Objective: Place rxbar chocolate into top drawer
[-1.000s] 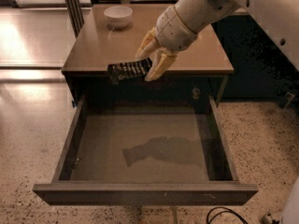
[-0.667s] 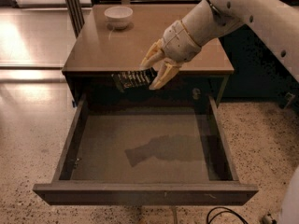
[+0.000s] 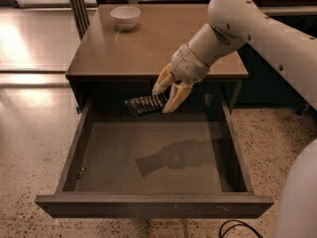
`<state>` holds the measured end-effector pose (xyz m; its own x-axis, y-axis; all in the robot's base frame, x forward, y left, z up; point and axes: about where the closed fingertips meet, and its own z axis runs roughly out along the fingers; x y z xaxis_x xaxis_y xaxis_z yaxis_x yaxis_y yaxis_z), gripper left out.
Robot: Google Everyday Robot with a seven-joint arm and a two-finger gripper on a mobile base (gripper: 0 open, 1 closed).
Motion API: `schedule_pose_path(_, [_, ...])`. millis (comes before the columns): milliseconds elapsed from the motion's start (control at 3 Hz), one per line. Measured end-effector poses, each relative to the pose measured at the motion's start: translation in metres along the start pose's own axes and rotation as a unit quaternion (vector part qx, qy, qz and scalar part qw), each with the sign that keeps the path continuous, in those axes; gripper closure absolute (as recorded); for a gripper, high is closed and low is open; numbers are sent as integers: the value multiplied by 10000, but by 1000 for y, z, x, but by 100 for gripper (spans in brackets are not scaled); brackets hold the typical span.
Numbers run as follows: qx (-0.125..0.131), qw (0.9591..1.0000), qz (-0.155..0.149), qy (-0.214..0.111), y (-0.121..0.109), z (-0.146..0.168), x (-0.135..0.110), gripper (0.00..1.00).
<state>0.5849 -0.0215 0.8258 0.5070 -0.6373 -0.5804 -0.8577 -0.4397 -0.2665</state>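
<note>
The rxbar chocolate [image 3: 145, 104] is a flat black bar with white lettering, held level in the air over the back of the open top drawer [image 3: 153, 158]. My gripper [image 3: 164, 96] is shut on the bar's right end, its tan fingers [image 3: 177, 96] pointing down and left, just in front of the cabinet's front edge. The drawer is pulled far out, with a plain grey-brown bottom on which the arm's shadow falls.
A white bowl [image 3: 125, 17] stands at the back left of the brown cabinet top [image 3: 148, 48]. My white arm [image 3: 257, 29] crosses in from the upper right. A black cable [image 3: 237, 228] lies on the speckled floor at the lower right.
My gripper has moved down and forward with the bar, from above the cabinet's front edge to over the back of the open drawer.
</note>
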Motion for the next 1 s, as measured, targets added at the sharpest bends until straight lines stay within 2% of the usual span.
schedule_pose_path(333, [-360,9978,402,379,17,19,16,100])
schedule_pose_path(667, [-330,9979,428,345,18,21,19,100])
schedule_pose_path(1000, [-222,9976,634,182,21,46,50,100])
